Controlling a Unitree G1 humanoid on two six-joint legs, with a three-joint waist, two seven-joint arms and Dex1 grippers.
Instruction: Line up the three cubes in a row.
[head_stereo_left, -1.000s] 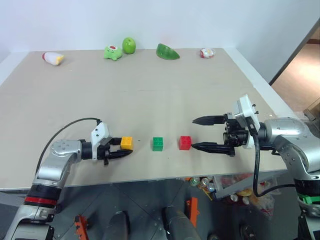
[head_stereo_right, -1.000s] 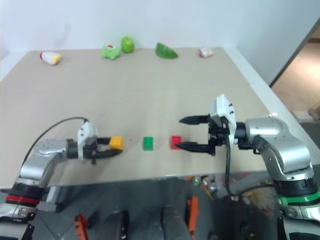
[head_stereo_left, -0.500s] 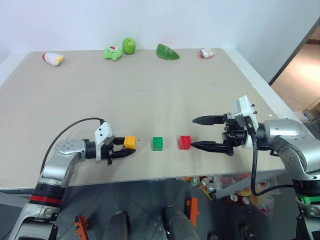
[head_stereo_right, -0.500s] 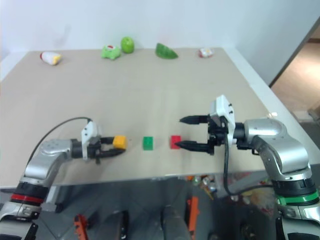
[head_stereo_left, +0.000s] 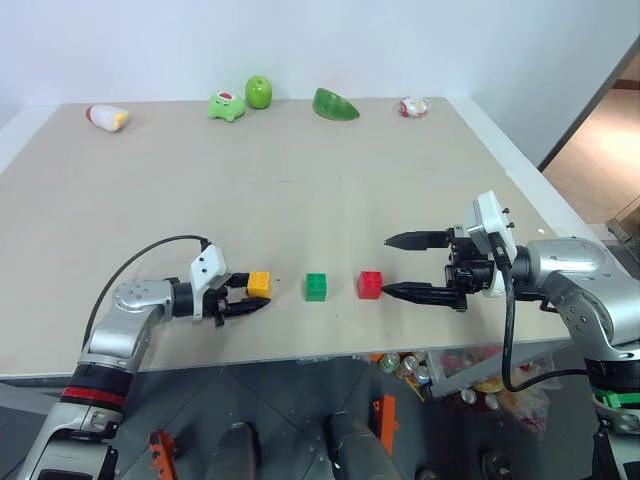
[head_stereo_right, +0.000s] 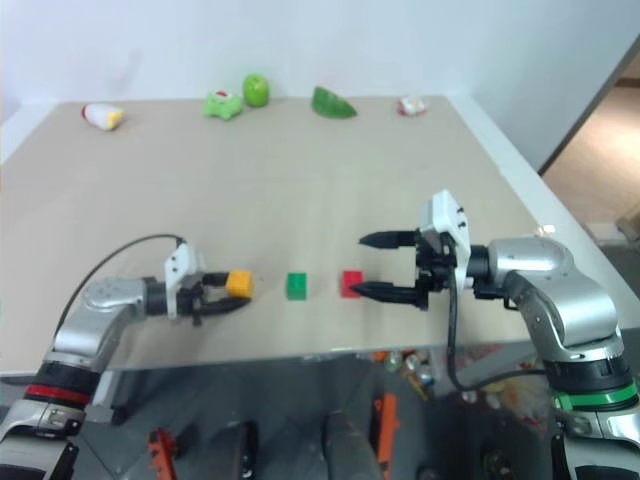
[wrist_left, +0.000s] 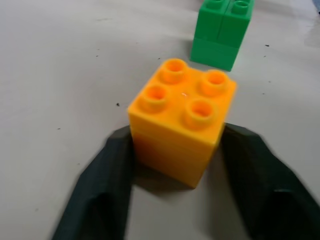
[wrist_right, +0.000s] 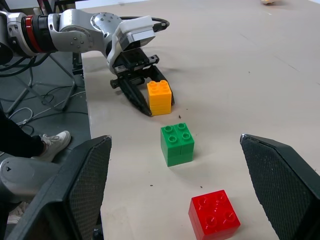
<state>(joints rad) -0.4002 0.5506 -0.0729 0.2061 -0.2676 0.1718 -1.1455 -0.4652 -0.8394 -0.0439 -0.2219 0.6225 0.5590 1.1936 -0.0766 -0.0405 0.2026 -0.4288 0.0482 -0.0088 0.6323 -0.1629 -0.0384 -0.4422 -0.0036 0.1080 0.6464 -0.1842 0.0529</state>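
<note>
Cubes sit in a line near the front edge of the beige flat surface (head_stereo_left: 300, 170): a yellow-orange studded plastic brick cube (head_stereo_left: 259, 284) on the robot's left, a green studded plastic brick cube (head_stereo_left: 316, 287) in the middle, and a red studded plastic brick cube (head_stereo_left: 370, 285) on the right. All three stand upright with studs up, apart from one another, with similar gaps.

On the left, the left end effector (head_stereo_left: 247, 295) lies low over the surface with the yellow-orange cube between its two black fingers (wrist_left: 102, 190). In the left wrist view the fingers flank the cube's lower sides very closely; I cannot tell whether they press on it or stand just off it.

To the right of the red cube, the right end effector (head_stereo_left: 400, 266) points toward the row with its fingers spread wide, one higher and one lower, nothing between them. Its lower fingertip is just beside the red cube without touching.

Along the far edge lie a round green apple (head_stereo_left: 258, 92), a green frog-like toy (head_stereo_left: 226, 104), a green wedge-shaped object (head_stereo_left: 334, 103) and two small white-and-coloured items (head_stereo_left: 106, 117), well apart from the cubes.
</note>
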